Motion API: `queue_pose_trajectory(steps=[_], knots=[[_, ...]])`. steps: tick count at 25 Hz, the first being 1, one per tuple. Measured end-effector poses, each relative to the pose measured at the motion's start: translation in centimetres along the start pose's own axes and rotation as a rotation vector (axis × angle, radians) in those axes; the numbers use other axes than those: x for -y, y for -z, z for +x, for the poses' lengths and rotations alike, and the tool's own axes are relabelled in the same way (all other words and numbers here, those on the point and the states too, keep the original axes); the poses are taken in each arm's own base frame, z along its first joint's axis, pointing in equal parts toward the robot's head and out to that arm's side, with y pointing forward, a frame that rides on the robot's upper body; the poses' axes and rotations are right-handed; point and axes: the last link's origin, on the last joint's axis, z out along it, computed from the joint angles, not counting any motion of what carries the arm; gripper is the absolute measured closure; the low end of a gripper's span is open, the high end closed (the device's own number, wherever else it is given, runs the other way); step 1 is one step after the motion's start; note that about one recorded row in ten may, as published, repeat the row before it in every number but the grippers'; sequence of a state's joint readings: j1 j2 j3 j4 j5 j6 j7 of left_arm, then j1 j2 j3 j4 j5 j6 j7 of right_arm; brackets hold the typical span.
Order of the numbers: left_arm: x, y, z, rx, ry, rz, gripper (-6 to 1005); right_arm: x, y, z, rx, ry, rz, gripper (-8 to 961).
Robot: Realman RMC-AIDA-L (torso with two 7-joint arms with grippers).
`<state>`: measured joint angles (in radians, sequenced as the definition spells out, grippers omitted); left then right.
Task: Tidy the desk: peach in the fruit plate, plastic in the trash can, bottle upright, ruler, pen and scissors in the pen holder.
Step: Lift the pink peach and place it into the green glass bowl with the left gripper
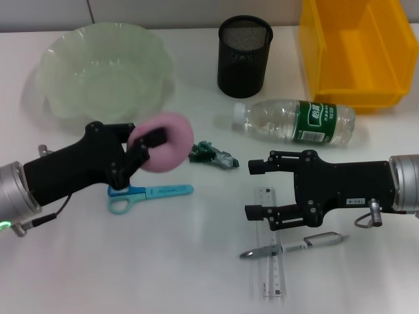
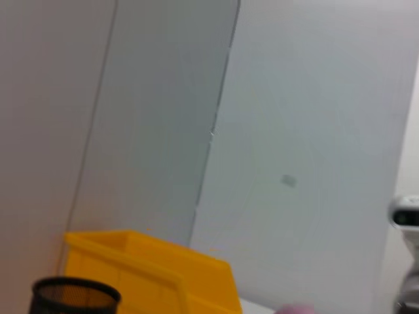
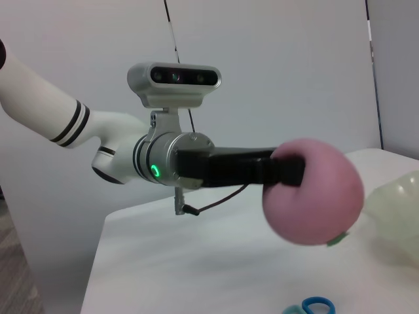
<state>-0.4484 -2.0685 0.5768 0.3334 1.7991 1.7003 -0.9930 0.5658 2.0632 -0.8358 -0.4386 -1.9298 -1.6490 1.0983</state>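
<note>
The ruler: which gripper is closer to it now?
Right. The right gripper hangs open just above the ruler, near its far end. The left gripper is off to the left, shut on the peach.

Head view looks down—both wrist views level, sharing the peach (image 1: 168, 150).

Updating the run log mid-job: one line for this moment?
left gripper: shut on peach, lifted | right gripper: open, above ruler | fruit plate: empty

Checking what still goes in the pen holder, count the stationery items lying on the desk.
3: scissors below the left hand, ruler and pen crossing it below the right hand.
</note>
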Motion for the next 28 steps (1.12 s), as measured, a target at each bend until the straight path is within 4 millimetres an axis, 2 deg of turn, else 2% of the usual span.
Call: queue_pose_trajectory(steps=[7,13,21,28], knots=[[1.4,-0.6,0.3,-0.066,0.004,0.116,891,0.1,0.0,0.0,0.000,0.004,0.005,137],[4.3,-0.9,-0.1,-0.116,0.028,0.363,881,0.2,0.0,0.0,-0.001,0.008,0.011,137],[6.4,-1.3,0.0,-0.112,-0.046,0.521,868,0.2,-0.1,-0.1,-0.001,0.013,0.010,137],[8.3,-2.7,0.1,-0.055,-0.101,0.625,857,0.3,-0.3,-0.2,0.000,0.016,0.009,137]])
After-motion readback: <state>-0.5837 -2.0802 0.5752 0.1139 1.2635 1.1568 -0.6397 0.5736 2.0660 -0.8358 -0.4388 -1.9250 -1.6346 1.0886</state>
